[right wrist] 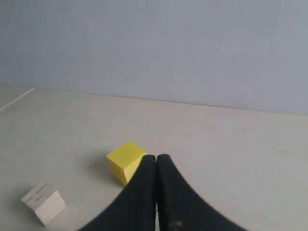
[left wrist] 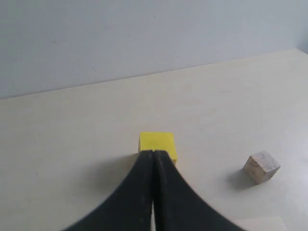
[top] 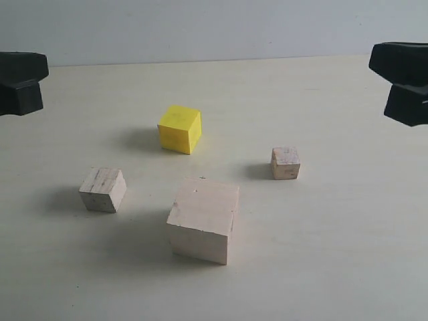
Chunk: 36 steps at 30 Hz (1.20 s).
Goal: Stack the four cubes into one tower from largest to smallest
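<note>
Left gripper (left wrist: 153, 153) and right gripper (right wrist: 157, 157) are clenched shut, empty. Around the large pale block (top: 202, 219), three cubes are seen standing apart: yellow cube (top: 180, 128) behind, medium cube (top: 102, 189) left, smallest cube (top: 285, 162) right.

Wide gaps between four cubes (top: 202, 221)

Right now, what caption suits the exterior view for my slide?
Nothing stacked yet: large wooden block, yellow cube, medium wooden cube and smallest wooden cube stand apart.
</note>
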Available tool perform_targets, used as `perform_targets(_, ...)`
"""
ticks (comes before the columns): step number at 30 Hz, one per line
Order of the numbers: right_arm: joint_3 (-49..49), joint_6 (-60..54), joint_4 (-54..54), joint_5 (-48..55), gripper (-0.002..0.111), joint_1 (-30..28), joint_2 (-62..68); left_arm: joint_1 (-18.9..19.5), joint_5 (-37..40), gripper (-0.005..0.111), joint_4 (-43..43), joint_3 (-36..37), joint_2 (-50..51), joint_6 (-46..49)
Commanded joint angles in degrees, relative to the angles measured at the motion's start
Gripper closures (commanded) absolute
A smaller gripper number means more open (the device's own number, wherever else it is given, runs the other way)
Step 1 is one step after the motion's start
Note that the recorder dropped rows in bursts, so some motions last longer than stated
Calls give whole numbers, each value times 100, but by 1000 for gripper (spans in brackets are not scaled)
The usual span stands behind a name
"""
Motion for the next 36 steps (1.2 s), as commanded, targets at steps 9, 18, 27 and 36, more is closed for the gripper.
perform_targets(9, -38, -21, -7, -170, 108, 8, -22, -442, 326, 107, -73, -40, 106, -969)
perform_targets(18, -38, -107, -42, 1131, 108, 8, 2, -1443, 350, 80, -56, -40, 932, -300)
perform_targets(27, -38, -401, -50, 1982, 80, 8, 294, -1735, 544, 42, -74, -195, 2120, -321)
perform_targets(36, -38, -337, -50, 1984, 38, 8, 555, -2118, 832, 42, -74, -232, 2832, -293)
